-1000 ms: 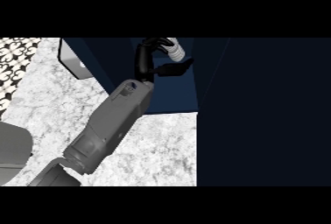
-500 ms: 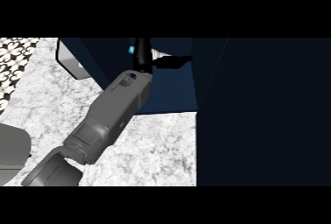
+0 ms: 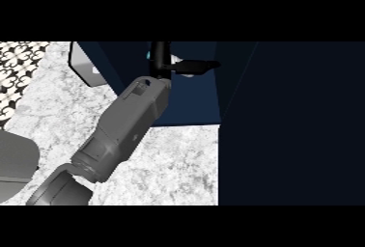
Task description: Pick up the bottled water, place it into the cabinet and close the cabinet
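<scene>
Marble counter (image 3: 171, 164) running up to the dark blue cabinet (image 3: 192, 103), with black-and-white patterned tiling (image 3: 18, 62) off to the cabinet's left. So what's changed: a second ago the left hand (image 3: 176, 63) sat inside the cabinet with something pale tucked in it. Now the grey forearm (image 3: 128, 120) reaches in about as far, so the hand is well inside the cabinet. Honestly can't tell if it's grasping or has let go, it's black on near-black in there. The bottled water I can't make out for sure. A tiny teal fleck (image 3: 149, 56) right against the hand, inside the cabinet, might be part of it. My read: placing is under way or about done, closing is still to do.

Around: a pale slab (image 3: 84, 65) just left of the cabinet, and a grey rounded shape (image 3: 14, 164) further left. A huge dark panel (image 3: 292, 120) stands on the cabinet's right, probably the door. The arm would have to clear the opening before that shuts. Right hand doesn't show.
</scene>
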